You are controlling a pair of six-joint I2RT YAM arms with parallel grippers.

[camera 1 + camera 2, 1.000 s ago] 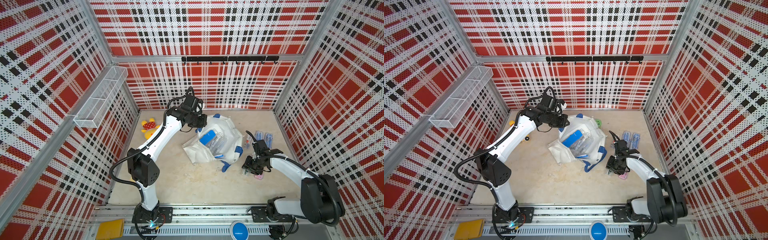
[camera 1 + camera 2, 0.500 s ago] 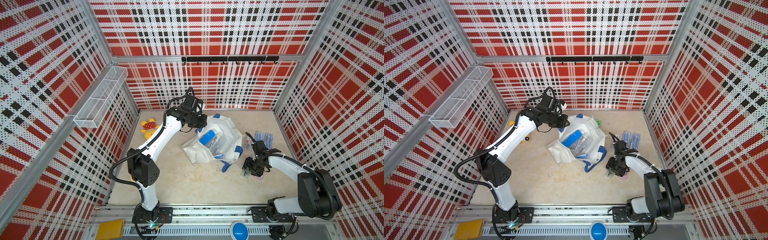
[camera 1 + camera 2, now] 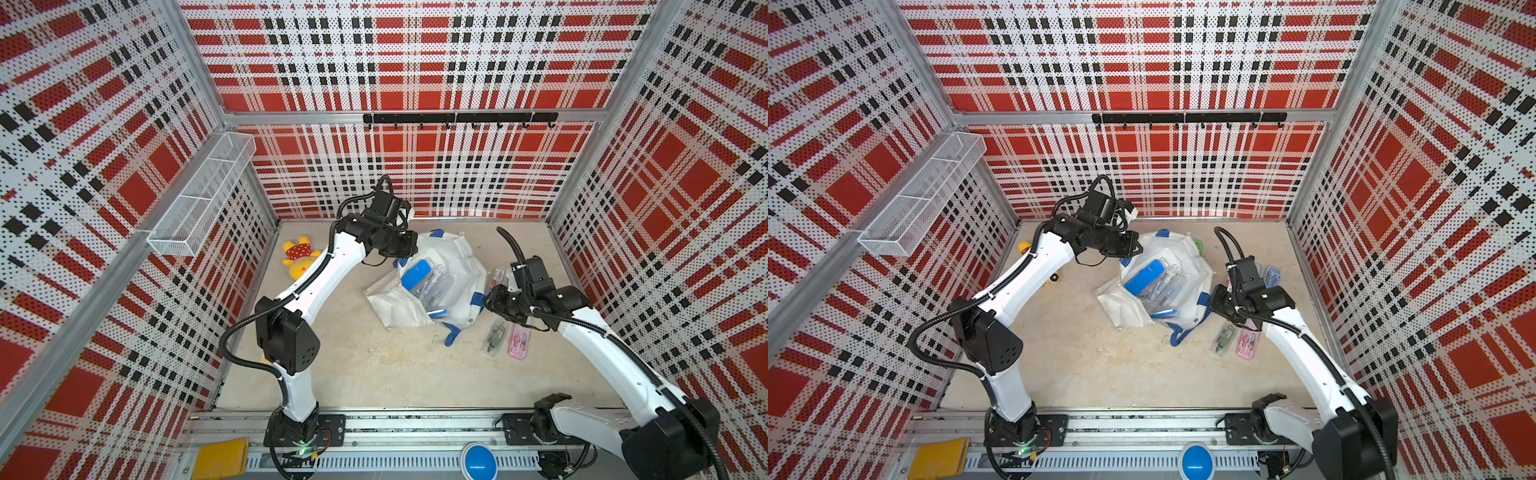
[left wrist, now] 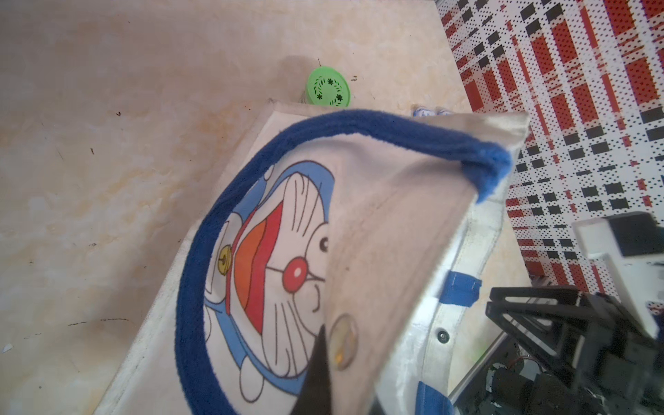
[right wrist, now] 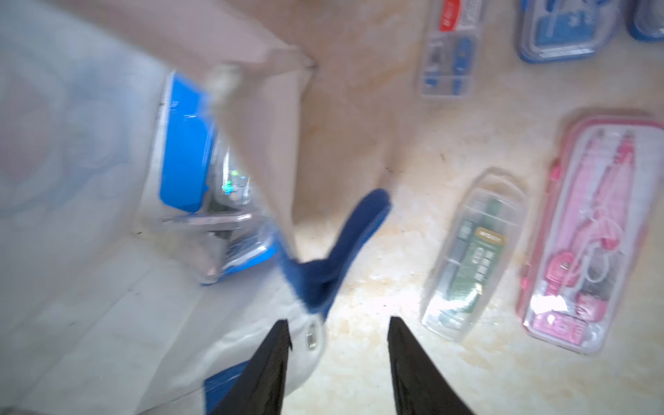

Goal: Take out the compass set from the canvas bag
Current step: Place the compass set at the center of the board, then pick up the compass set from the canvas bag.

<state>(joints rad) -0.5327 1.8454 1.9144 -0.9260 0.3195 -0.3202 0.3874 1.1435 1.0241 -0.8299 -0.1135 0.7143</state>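
Fetching a further case out of the canvas bag (image 3: 461, 266) looks to be the step in hand. The bag lies slumped on the table (image 3: 374, 374) near the back wall, its mouth turned toward the right arm. Inside it show a blue case (image 3: 415, 274) and clear cases (image 3: 436, 286) stacked beside and partly over it. The left gripper (image 3: 409, 250) is closed on the bag's far rim, pinching the fabric and holding it lifted so the mouth gapes (its wrist view shows the cat print (image 4: 280, 251) just under the pinch). The right gripper (image 5: 337, 323) hangs at the near lip of the mouth, jaws partly apart with nothing between them; one finger (image 5: 269, 366) sits just beside the rim's snap button. A green case (image 3: 495, 338) and a pink case (image 3: 519, 340), the pink one plainly holding a compass, lie side by side on the table next to that arm, outside the bag. The next move, I judge, calls for sliding the parted jaws past the rim and the loose blue strap (image 5: 341, 248) without snagging either, then closing across a case's narrow side. Room is tight on the right, with those two cases and the side wall near. The broad bare table toward the front gives the freest path for drawing a case out.
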